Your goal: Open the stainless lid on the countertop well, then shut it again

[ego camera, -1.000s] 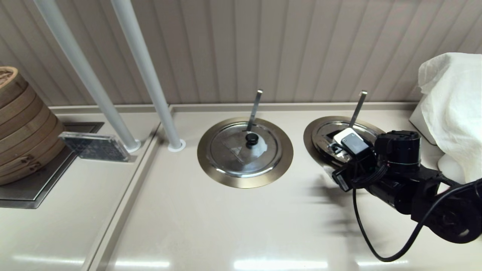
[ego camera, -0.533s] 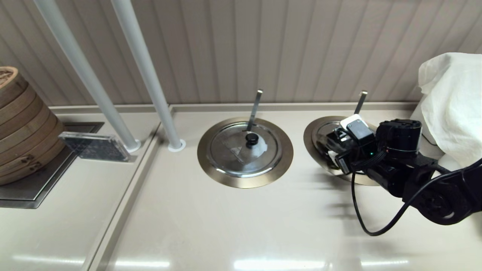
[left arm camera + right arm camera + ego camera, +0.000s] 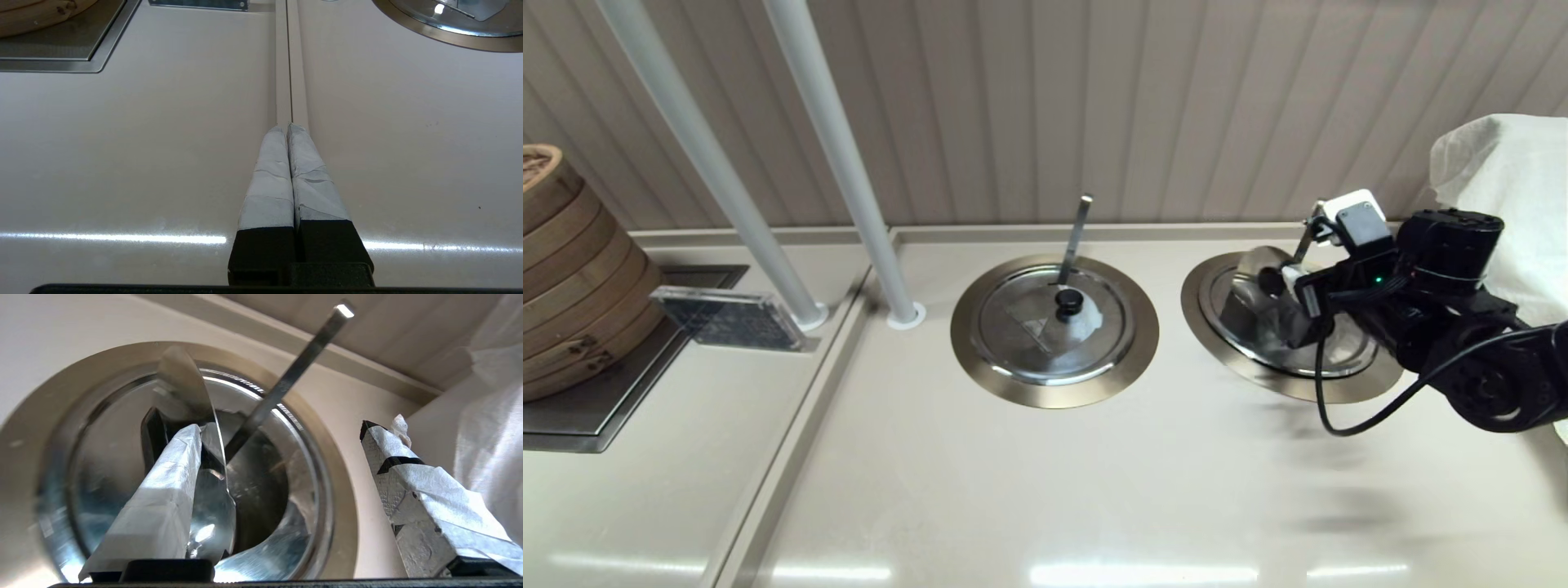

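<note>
Head view: stainless lid [image 3: 1262,282] flap raised beside open right pincer [image 3: 1298,282].

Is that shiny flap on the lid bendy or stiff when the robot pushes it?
Probably stiff: the stainless lid's flap stands tilted up, flat and unbent, against one finger of the open right gripper. Its shiny steel looks slippery, so it might slide off and drop shut. It looks thin, so likely light.

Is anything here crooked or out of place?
Yes: on the stainless lid, the hinged flap stands tipped up, with one finger of the open right gripper against it. The twin lid lies flat.
</note>
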Controlling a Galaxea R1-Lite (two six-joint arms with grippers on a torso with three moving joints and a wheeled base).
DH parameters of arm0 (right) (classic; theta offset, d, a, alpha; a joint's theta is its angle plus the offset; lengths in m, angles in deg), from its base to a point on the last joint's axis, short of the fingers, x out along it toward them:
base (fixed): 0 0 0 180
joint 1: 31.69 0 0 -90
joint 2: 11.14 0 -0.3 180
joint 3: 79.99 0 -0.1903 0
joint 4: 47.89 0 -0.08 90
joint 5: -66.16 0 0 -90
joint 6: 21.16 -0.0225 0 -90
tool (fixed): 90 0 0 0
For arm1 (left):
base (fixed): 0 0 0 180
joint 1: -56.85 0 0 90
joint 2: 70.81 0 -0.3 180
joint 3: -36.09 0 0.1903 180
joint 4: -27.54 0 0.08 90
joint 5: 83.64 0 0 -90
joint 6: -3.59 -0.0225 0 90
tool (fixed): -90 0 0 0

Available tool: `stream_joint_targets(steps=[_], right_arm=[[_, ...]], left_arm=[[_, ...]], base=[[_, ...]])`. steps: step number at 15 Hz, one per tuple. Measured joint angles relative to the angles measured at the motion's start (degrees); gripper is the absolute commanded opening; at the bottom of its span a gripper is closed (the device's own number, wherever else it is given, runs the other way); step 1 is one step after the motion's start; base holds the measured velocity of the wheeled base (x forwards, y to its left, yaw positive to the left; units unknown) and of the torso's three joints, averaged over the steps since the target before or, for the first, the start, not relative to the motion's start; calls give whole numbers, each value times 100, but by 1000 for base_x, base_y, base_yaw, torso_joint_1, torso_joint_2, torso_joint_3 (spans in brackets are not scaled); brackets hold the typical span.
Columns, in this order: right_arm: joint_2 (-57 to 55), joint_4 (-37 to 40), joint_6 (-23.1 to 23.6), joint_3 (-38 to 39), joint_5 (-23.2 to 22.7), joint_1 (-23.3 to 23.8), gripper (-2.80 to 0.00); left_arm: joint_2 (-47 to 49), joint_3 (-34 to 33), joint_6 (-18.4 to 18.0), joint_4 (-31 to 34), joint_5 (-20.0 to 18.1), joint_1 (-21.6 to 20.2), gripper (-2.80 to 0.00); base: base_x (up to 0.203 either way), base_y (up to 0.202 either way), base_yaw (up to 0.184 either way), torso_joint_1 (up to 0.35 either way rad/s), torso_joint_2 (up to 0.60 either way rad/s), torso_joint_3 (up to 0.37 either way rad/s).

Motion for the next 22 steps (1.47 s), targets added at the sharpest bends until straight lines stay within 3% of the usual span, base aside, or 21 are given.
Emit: stream_joint_targets(steps=[2, 5, 9, 11, 12, 17, 22], right_arm=[[-164, 13, -137, -486, -33, 355, 0], [-139, 416, -835, -955, -186, 594, 0], [510, 2016, -2059, -1314, -1168, 682, 0], [802, 2747, -2454, -1493, -1685, 841, 0], [910, 2910, -2487, -1501, -1823, 879, -280], [1845, 3549, -2483, -1294, -2062, 999, -280], [4322, 4969, -2478, -295, -2617, 1043, -280]], left_arm=[[0, 0, 0, 0, 0, 0, -280], [0, 0, 2, 0, 0, 0, -280], [0, 0, 2, 0, -2, 0, -280], [0, 0, 0, 0, -2, 2, -280], [0, 0, 2, 0, 0, 2, -280], [0, 0, 0, 0, 0, 1, -280], [0, 0, 1, 0, 0, 0, -280]], base=[[0, 0, 0, 0, 0, 0], [0, 0, 0, 0, 0, 0], [0, 0, 0, 0, 0, 0], [0, 0, 0, 0, 0, 0], [0, 0, 0, 0, 0, 0], [0, 0, 0, 0, 0, 0], [0, 0, 0, 0, 0, 0]])
